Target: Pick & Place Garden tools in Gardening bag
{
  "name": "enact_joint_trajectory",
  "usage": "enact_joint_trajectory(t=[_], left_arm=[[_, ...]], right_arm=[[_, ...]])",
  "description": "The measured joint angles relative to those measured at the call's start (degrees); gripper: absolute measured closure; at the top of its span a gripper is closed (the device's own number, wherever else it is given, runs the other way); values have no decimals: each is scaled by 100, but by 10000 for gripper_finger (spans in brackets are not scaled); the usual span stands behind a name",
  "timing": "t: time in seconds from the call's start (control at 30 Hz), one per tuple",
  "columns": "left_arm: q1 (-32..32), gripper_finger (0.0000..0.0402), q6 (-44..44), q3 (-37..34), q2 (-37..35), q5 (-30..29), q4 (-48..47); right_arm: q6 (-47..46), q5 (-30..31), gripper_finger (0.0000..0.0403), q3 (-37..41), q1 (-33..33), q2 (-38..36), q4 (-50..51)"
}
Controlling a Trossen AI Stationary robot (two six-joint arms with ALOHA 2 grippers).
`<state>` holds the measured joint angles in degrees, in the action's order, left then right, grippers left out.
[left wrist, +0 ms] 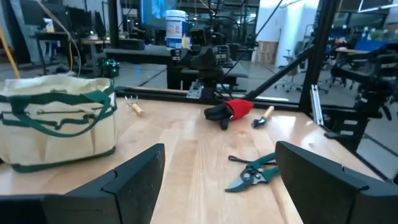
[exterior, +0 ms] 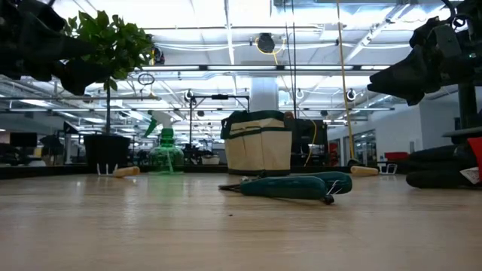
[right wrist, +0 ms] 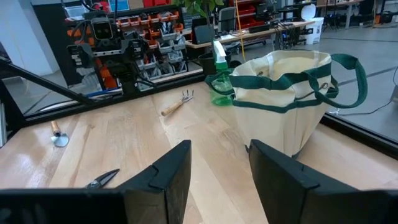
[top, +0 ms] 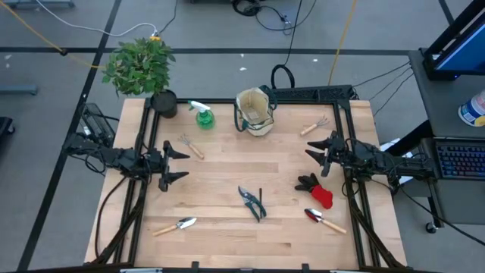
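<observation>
The beige gardening bag (top: 254, 112) with green trim stands upright at the table's far middle. To its left stands a green spray bottle (top: 203, 114). Lying flat on the table are a wooden-handled fork (top: 191, 145), another fork (top: 314, 126), dark pruning shears (top: 252, 202), red-black gloves (top: 317, 189) and two trowels (top: 176, 226) (top: 324, 220). My left gripper (top: 176, 163) hovers open at the table's left side. Opposite it, at the right side, my right gripper (top: 318, 149) is open with a narrower gap. Both point level toward the middle and hold nothing.
A leafy plant (top: 140, 64) in a black pot (top: 164, 102) stands at the far left corner. Black frame rails (top: 311, 92) run along the table's far and side edges. Bare wood lies between the two grippers in the table's middle.
</observation>
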<state>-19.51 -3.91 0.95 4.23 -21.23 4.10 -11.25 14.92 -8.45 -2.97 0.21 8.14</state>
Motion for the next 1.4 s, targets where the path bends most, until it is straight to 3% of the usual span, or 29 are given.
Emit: enact_joint_trajectory(t=[0.27, 0.43, 0.8, 1.07, 1.4], left_arm=[[0, 92, 79, 0, 0, -333, 276], [0, 92, 75, 0, 0, -862, 437], [2, 92, 496, 0, 0, -1125, 824], [4, 92, 469, 0, 0, -1190, 802], [4, 92, 368, 0, 0, -1197, 801]], right_arm=[[0, 2, 248, 0, 0, 0, -9], [-2, 2, 248, 0, 1, 0, -13], [-199, 11, 248, -6, 1, 0, -91], [-1055, 1069, 248, -7, 1, 0, -159], [-492, 1039, 248, -13, 3, 25, -1670]])
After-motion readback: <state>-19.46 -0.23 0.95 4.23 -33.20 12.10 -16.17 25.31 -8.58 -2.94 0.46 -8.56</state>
